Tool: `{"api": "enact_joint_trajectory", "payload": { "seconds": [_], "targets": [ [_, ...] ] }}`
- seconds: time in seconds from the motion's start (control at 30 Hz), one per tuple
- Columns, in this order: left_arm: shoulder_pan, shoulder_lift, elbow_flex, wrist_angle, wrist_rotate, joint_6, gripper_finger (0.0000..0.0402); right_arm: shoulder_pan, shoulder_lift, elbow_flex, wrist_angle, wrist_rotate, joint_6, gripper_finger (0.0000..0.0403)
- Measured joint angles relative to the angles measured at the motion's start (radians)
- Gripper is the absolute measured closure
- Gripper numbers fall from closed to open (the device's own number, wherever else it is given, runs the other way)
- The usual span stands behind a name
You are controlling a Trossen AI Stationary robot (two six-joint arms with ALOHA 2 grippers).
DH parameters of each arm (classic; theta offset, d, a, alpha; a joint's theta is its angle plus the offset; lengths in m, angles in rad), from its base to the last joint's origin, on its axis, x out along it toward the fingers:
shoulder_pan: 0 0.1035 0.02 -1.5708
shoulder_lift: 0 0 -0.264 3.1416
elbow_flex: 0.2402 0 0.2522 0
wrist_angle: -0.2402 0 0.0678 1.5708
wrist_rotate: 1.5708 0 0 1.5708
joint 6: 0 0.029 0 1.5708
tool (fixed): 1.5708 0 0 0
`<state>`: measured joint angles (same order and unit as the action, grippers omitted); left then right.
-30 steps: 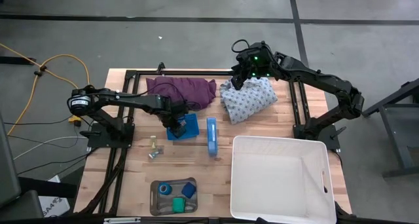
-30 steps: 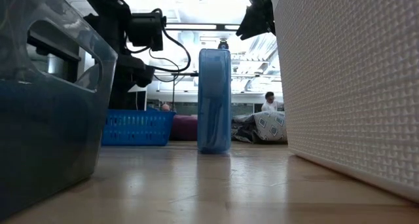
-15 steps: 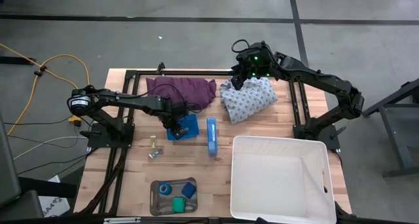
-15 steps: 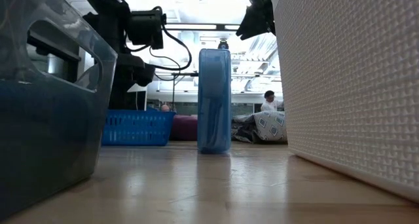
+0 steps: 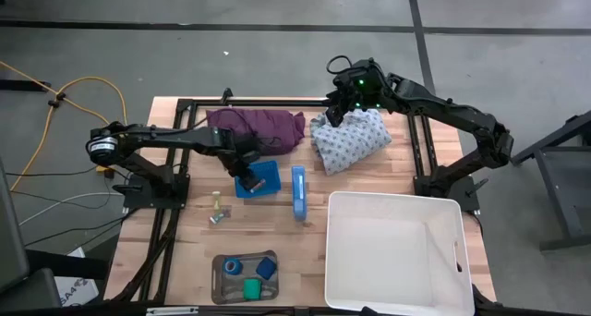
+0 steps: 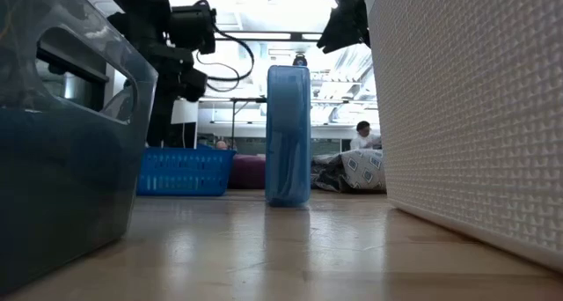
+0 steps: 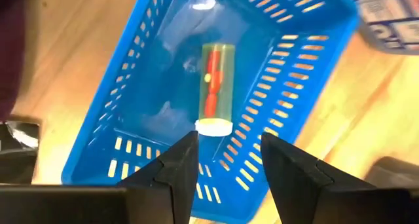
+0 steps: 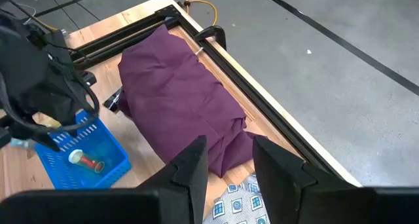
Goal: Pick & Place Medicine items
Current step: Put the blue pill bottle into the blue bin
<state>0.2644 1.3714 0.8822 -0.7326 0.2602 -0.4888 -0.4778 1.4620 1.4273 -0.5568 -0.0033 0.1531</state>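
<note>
My left gripper (image 5: 246, 171) (image 7: 228, 137) hovers open just above a small blue slotted basket (image 5: 266, 182) (image 7: 294, 60). One clear yellow-green vial (image 7: 216, 86) with a white cap and red filling lies flat on the basket's floor, beyond the fingertips. Two more tiny pale vials (image 5: 216, 211) lie on the wood nearer the front edge. A grey tray (image 5: 220, 277) at the front holds a blue roll (image 5: 232, 265), a green roll (image 5: 251, 286) and a small blue block (image 5: 266, 266). My right gripper (image 5: 340, 115) (image 8: 226, 145) waits open, raised over the table's far side.
A tall blue box (image 5: 297, 193) (image 6: 288, 134) stands upright right of the basket. A big white bin (image 5: 392, 251) fills the front right. Purple cloth (image 5: 254, 127) and a patterned cloth (image 5: 351, 140) lie along the far edge. Bare wood shows between basket and tray.
My left gripper has risen a little above the blue basket and drawn slightly toward the table's left. The basket and the other things have stayed where they were.
</note>
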Motion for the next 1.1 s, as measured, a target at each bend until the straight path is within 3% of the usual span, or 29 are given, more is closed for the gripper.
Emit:
{"api": "enact_joint_trajectory", "payload": {
  "seconds": [0.33,0.7,1.1],
  "targets": [
    [-0.055,-0.115,0.0,-0.058,0.038,-0.042,0.0244,0.0,0.0,0.0,0.0,0.0,0.0,0.0293],
    [-0.261,-0.163,0.001,-0.242,0.096,-0.257,0.0244,0.0,0.0,0.0,0.0,0.0,0.0,0.0293],
    [-0.503,-0.163,0.001,-0.293,-0.099,-0.54,0.0244,0.0,0.0,0.0,0.0,0.0,0.0,0.0293]
  ]
}}
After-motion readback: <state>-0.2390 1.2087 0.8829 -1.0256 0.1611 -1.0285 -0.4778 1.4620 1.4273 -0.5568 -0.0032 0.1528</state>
